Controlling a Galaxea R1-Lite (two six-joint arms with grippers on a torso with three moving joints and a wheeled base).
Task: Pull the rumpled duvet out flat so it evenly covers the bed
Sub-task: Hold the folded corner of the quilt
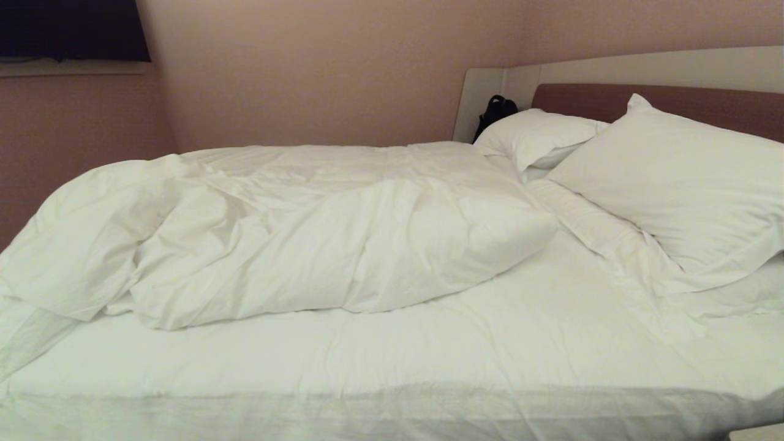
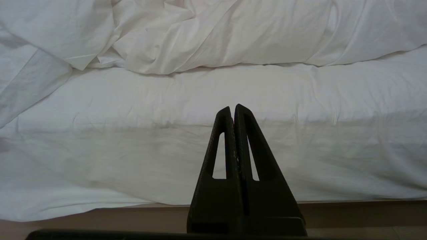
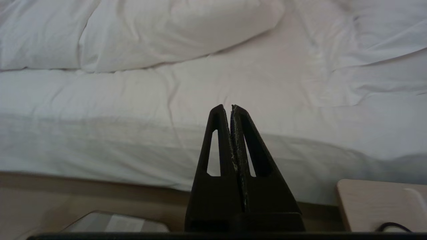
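The puffy white duvet (image 1: 294,233) lies bunched in a rumpled heap across the far left half of the bed (image 1: 429,349), leaving the near strip of sheeted mattress bare. Its folded near edge shows in the left wrist view (image 2: 206,40) and the right wrist view (image 3: 150,33). Neither arm shows in the head view. My left gripper (image 2: 232,107) is shut with nothing in it, held off the bed's near side, short of the mattress edge. My right gripper (image 3: 226,107) is shut and empty too, pointing at the bare sheet farther toward the pillows.
Two white pillows (image 1: 674,184) lean at the brown headboard (image 1: 612,101) on the right, with a dark object (image 1: 495,113) behind them. A pale wooden bedside table (image 3: 380,206) stands by the bed's near side. A pink wall runs behind the bed.
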